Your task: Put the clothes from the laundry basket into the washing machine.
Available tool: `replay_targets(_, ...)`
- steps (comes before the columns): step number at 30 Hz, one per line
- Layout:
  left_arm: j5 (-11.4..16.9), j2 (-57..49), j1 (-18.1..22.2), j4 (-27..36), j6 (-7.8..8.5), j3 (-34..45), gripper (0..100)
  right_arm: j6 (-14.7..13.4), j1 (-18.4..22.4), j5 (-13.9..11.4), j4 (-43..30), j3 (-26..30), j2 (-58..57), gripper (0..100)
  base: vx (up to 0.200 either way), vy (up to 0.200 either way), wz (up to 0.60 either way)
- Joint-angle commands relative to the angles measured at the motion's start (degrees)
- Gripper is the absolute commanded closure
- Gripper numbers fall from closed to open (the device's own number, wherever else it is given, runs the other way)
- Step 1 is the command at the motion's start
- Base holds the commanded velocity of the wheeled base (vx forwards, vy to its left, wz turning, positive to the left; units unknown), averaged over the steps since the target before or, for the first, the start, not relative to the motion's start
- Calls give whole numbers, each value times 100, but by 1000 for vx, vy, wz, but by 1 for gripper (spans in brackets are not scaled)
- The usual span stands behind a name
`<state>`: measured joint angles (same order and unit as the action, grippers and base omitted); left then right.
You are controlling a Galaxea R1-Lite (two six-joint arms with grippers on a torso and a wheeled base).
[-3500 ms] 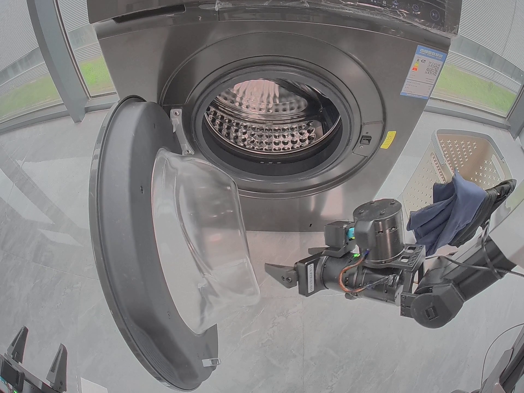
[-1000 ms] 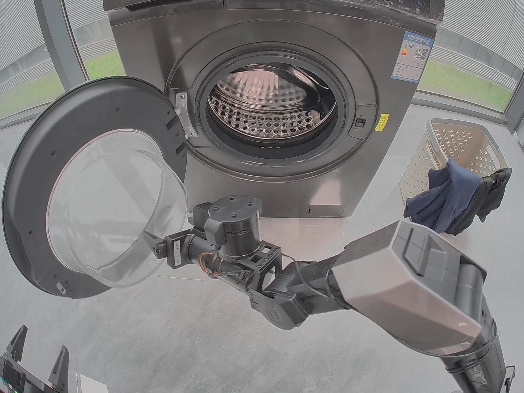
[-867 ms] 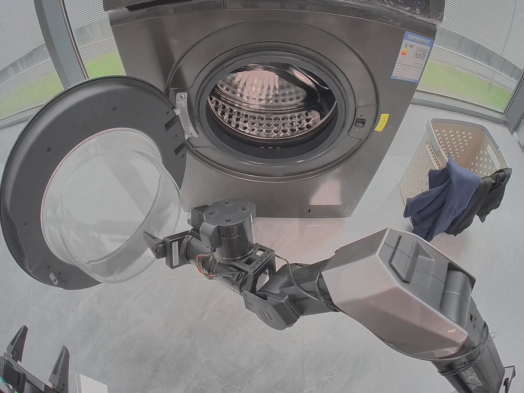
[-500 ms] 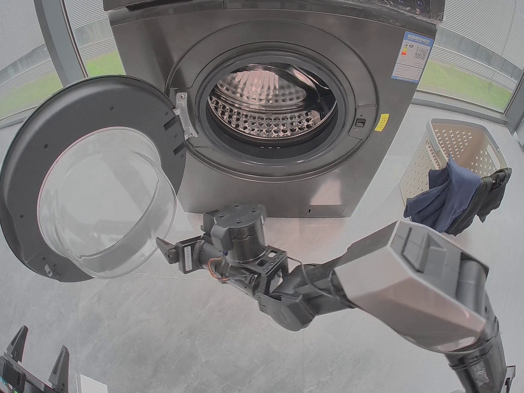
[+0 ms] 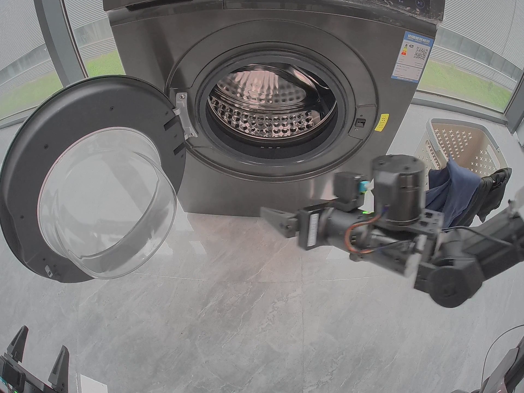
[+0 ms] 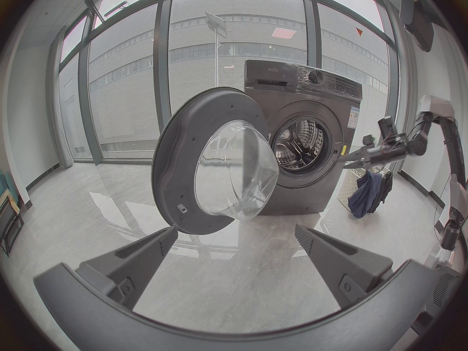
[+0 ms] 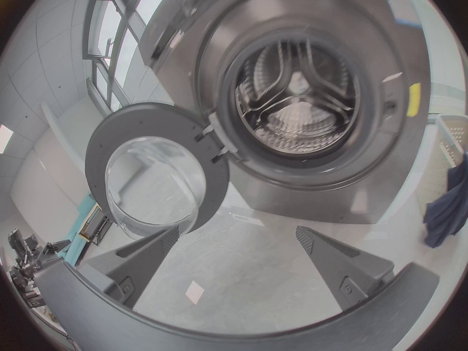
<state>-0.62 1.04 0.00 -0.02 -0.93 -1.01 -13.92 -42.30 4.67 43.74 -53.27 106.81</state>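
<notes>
The washing machine (image 5: 284, 45) stands with its round door (image 5: 90, 176) swung wide to the left, and the steel drum (image 5: 270, 107) holds nothing. To its right, the beige laundry basket (image 5: 464, 137) has a blue garment (image 5: 450, 189) and a black garment (image 5: 494, 189) draped over its near rim. My right gripper (image 5: 273, 220) hangs open and holds nothing in front of the machine's lower right, left of the basket. In its wrist view the gripper (image 7: 234, 254) faces the drum (image 7: 297, 103). My left gripper (image 5: 38, 353) is open at the lower left, far from the machine.
Grey tiled floor (image 5: 218, 312) lies bare in front of the machine. Glass walls (image 5: 475, 77) close in behind and beside it. The open door (image 6: 214, 162) takes up the space left of the drum opening. The left wrist view shows the right arm (image 6: 390, 147) over the clothes (image 6: 368, 196).
The right gripper pushed the door wide open, then pulled away to the right, to in front of the machine's lower right near the basket. The door stays open. The left arm is still.
</notes>
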Motion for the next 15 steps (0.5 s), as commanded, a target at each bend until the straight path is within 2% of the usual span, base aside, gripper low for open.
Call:
replay_targets(1, 18, -60, 0, -6, -22, 92, 0, 584, 1883, 8, -15, 3956, -5039, 0, 0, 0, 0)
replay_targets(7, 36, -60, 0, 2, -13, 92, 0, 821, 2543, 43, -524, 4466, -6173, 0, 0, 0, 0)
replay_targets(13, 36, -60, 0, 2, -22, 92, 0, 838, 3342, -19, -1113, 4861, -7359, 0, 0, 0, 0)
replay_targets(15, 36, -60, -9, 2, -22, 92, 0, 979, 3650, -71, -1289, 5116, -7878, 0, 0, 0, 0)
